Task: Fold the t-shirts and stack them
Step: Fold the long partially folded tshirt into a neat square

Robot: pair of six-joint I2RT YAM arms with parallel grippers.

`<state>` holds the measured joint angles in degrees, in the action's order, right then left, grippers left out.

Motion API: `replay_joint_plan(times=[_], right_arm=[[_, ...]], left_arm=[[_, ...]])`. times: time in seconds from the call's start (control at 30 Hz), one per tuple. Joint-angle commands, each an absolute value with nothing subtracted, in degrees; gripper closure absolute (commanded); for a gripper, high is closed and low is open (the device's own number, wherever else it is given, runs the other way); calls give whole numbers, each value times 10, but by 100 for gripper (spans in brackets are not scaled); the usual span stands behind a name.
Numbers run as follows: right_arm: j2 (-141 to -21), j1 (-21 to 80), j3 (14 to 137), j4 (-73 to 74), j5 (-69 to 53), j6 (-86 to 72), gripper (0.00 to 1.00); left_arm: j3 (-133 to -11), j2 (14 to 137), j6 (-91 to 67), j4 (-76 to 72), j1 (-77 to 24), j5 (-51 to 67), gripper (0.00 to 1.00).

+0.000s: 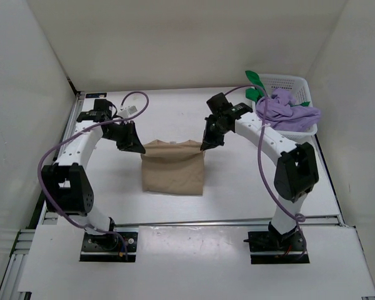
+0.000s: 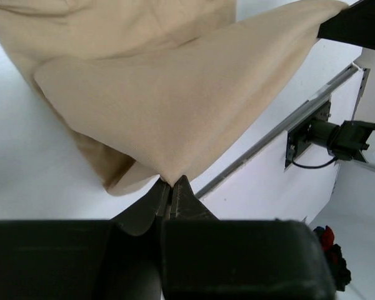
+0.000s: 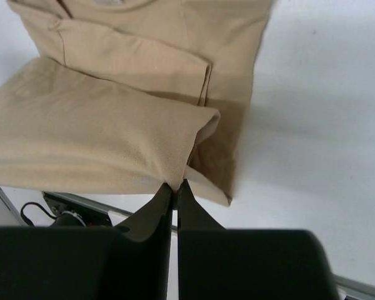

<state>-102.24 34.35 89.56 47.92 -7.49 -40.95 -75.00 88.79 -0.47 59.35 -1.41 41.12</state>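
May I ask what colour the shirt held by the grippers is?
Plain tan shirt, clearest in the right wrist view.

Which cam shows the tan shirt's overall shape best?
Top external: the whole tan shirt is visible, held at two corners by the left claw and right claw. Each wrist view shows only part of the shirt.

A tan t-shirt [image 1: 173,169] lay at the middle of the table [image 1: 237,187], doubled over on itself. Its lower layer rested flat with a sleeve folded inward, and its upper layer was raised and drawn taut along the far edge. The left gripper [image 1: 139,149] and right gripper [image 1: 204,147] each pinched one corner. A crumpled purple t-shirt [image 1: 287,109] sat heaped in the white basket [image 1: 287,80] at the far right, spilling over its rim.
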Motion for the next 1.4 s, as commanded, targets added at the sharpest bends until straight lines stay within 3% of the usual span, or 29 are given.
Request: replay_joint_plan(times=[0.0, 0.4, 0.43, 0.47, 0.53, 0.57, 0.6, 0.67, 0.7, 0.73, 0.8, 0.87, 0.9, 0.97, 1.0, 1.07, 1.17, 1.2, 1.37], right_arm=[[-1052, 324, 946, 504, -81, -381, 100], [-1164, 287, 1034, 498, -86, -391, 98], [-1172, 281, 1041, 493, -86, -391, 95], [-1189, 281, 1047, 493, -86, -397, 81], [-1205, 276, 1062, 487, -81, -403, 65], [-1217, 276, 1062, 480, -81, -403, 47], [-1217, 271, 1069, 469, -74, -412, 43], [-1223, 271, 1078, 464, -58, -420, 41], [-1223, 265, 1088, 456, -48, -420, 41], [-1209, 265, 1088, 456, -22, -420, 41], [-1187, 271, 1080, 444, 3, -415, 41], [-1148, 294, 1059, 425, 28, -396, 44], [-1137, 303, 1049, 425, 51, -390, 50], [-1114, 330, 1025, 417, 68, -376, 60], [-1114, 347, 1025, 411, 68, -376, 71], [-1120, 359, 1024, 405, 54, -376, 83], [-1158, 359, 1047, 405, 20, -393, 99], [-1183, 359, 1055, 405, 4, -393, 100], [-1251, 359, 1104, 398, -28, -432, 100]], left_arm=[[-774, 907, 0, 556, -4, 422, 90], [-852, 1062, 0, 527, 18, 434, 90], [-860, 1085, 0, 527, 18, 434, 90], [-877, 1097, 0, 527, 25, 429, 90], [-892, 1128, 0, 527, 25, 424, 90], [-908, 1138, 0, 527, 30, 416, 85], [-917, 1148, 0, 527, 30, 411, 73], [-953, 1172, 0, 527, 40, 398, 46], [-965, 1172, 0, 527, 40, 398, 41], [-974, 1172, 0, 527, 46, 388, 25], [-981, 1158, 0, 521, 46, 379, 2], [-981, 1123, 0, 509, 46, 346, 0], [-962, 1107, 0, 501, 39, 334, 0], [-937, 1071, 0, 469, 25, 290, 5], [-906, 1031, 0, 456, -1, 275, 18], [-876, 999, 0, 440, -36, 251, 40], [-838, 983, 0, 439, -97, 240, 86], [-825, 990, 0, 439, -120, 226, 90], [-836, 1055, 0, 439, -140, 157, 90]])
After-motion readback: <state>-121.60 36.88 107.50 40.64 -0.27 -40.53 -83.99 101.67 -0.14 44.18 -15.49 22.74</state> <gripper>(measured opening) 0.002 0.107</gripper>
